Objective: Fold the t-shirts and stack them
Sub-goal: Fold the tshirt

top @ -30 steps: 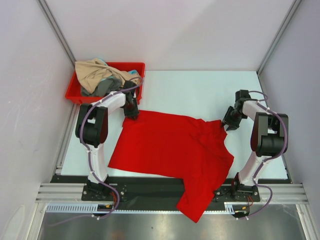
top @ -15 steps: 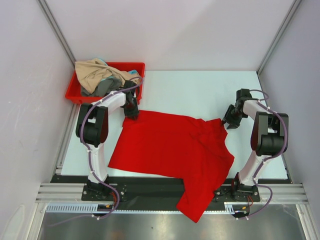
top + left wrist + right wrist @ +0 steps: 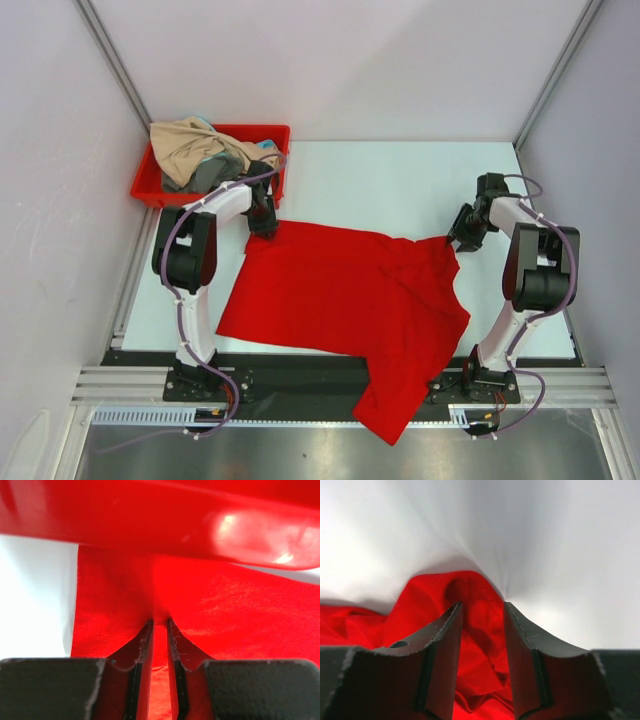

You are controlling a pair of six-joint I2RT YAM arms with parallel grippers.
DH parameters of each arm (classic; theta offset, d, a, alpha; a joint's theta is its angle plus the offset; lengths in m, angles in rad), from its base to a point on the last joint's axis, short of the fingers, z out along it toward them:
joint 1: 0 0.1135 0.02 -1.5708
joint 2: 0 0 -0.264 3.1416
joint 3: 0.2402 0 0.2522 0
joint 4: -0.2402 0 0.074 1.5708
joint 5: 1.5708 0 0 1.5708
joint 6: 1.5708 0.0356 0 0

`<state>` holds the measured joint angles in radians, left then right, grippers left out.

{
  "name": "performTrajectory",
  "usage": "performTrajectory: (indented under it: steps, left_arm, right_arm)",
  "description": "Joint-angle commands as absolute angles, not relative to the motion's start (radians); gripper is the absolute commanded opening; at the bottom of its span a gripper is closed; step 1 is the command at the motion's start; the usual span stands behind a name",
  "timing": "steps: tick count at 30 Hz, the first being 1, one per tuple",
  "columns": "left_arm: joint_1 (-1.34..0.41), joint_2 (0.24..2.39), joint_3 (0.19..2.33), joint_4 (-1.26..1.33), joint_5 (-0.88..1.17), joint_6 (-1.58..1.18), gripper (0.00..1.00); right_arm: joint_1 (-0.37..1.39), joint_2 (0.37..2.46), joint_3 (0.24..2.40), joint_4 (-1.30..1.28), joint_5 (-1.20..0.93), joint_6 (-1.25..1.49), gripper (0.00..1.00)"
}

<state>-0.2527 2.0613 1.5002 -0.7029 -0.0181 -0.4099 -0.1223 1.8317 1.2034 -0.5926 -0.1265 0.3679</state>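
The red t-shirt (image 3: 340,295) lies spread on the white table, its lower part hanging over the near edge. My left gripper (image 3: 264,228) is shut on the shirt's far left corner, right beside the tray; in the left wrist view the jaws (image 3: 160,622) pinch the red cloth (image 3: 225,610). My right gripper (image 3: 458,238) is shut on the shirt's far right corner; the right wrist view shows bunched red cloth (image 3: 365,622) between its fingers (image 3: 481,607). The beige-tan shirt (image 3: 190,145), grey shirt (image 3: 210,175) and a bit of light blue shirt (image 3: 265,147) lie heaped in the tray.
The rigid red plastic tray (image 3: 145,190) stands at the far left corner; its rim (image 3: 150,515) fills the top of the left wrist view, just past the fingers. White walls enclose the table on three sides. A black rail runs along the near edge.
My right gripper has moved a little right and away, drawing the shirt's far right corner with it and smoothing that edge. The left gripper has not moved.
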Motion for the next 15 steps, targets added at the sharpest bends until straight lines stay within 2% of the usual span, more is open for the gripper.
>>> performTrajectory:
  steps: [1,8,12,15]
  left_arm:
    - [-0.245,2.094,1.528,-0.680,-0.034,-0.411,0.21]
    - [-0.236,2.126,1.536,-0.684,-0.063,-0.420,0.21]
    - [-0.226,2.140,1.552,-0.695,-0.075,-0.431,0.19]
    - [-0.218,2.151,1.569,-0.721,-0.077,-0.449,0.19]
  right_arm:
    - [-0.115,1.853,1.250,-0.575,-0.127,0.356,0.43]
    - [-0.120,1.881,1.253,-0.589,-0.009,0.357,0.40]
    - [-0.127,1.888,1.247,-0.591,-0.014,0.354,0.38]
    - [-0.127,1.885,1.224,-0.578,-0.046,0.364,0.28]
